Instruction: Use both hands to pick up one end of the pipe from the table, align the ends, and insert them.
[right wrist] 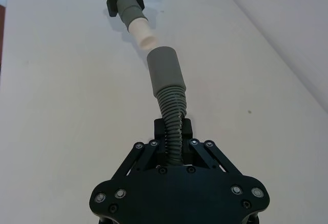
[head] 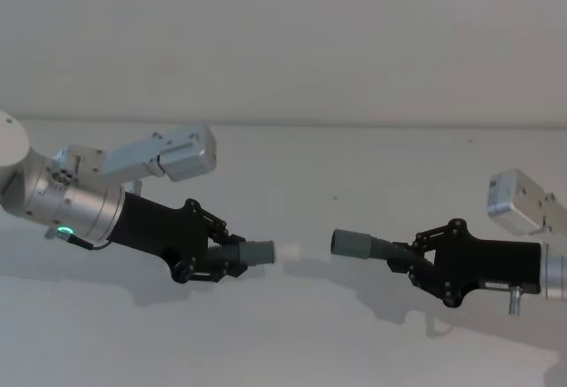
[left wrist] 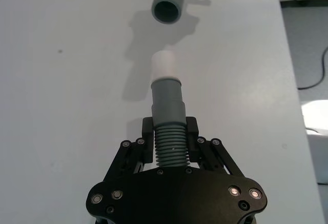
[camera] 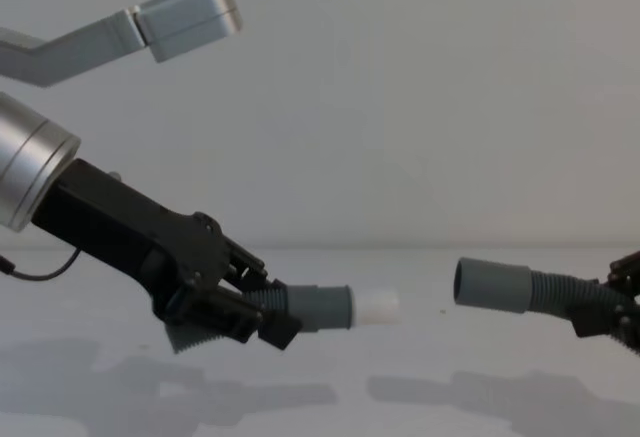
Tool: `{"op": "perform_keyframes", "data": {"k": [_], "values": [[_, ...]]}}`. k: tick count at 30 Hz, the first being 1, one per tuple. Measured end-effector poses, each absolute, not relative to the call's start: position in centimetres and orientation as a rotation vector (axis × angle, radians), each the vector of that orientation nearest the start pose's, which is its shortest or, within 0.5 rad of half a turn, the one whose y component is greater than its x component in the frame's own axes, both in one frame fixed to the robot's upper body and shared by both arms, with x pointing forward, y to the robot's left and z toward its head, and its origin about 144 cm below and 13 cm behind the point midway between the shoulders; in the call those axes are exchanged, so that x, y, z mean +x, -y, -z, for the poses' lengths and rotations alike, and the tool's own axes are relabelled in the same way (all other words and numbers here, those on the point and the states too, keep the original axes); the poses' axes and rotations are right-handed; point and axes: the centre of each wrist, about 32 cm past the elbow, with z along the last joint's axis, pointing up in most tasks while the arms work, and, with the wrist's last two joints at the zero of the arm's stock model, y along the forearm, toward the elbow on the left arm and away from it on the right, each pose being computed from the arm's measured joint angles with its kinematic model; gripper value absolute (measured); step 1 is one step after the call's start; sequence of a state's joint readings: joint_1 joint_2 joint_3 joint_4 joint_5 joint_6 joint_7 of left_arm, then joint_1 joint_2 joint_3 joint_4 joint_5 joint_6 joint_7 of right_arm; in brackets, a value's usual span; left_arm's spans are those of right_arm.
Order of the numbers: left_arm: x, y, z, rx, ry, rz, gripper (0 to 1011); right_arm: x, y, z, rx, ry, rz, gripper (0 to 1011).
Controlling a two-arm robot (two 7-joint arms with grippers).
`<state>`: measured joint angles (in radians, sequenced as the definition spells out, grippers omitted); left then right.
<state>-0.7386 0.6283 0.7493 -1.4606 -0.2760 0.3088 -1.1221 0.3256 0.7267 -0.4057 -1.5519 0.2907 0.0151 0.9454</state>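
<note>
Both pipe pieces hang above the table [head: 292,343], facing each other across a small gap. My left gripper [head: 227,255] is shut on the ribbed hose of one piece [left wrist: 169,144]. Its grey cuff [head: 257,252] ends in a narrower white tip [head: 290,251], which points right. My right gripper [head: 413,258] is shut on the other ribbed hose [right wrist: 173,114]. That piece's hollow grey socket [head: 353,243] points left, toward the white tip. From the side, the tip [camera: 375,307] sits slightly lower than the socket [camera: 492,285]. The left wrist view looks into the socket's open mouth [left wrist: 167,9].
Silver boxy arm links stand above and behind each gripper [head: 182,152] [head: 518,201]. The table's side edge [left wrist: 288,55] runs near the left arm's working area, with floor, a dark cable [left wrist: 316,78] and a white object [left wrist: 319,124] beyond it. A pale wall closes the back.
</note>
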Motion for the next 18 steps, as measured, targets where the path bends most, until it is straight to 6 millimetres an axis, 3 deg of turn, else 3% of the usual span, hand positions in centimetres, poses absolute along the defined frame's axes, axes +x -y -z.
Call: {"op": "perform_keyframes", "data": {"k": [18], "values": [[58.26, -24.68, -130.72, 0.631, 0.109, 0.009, 345, 51.48, 33.36, -123.71, -0.498, 0.316, 0.273, 144]]}}
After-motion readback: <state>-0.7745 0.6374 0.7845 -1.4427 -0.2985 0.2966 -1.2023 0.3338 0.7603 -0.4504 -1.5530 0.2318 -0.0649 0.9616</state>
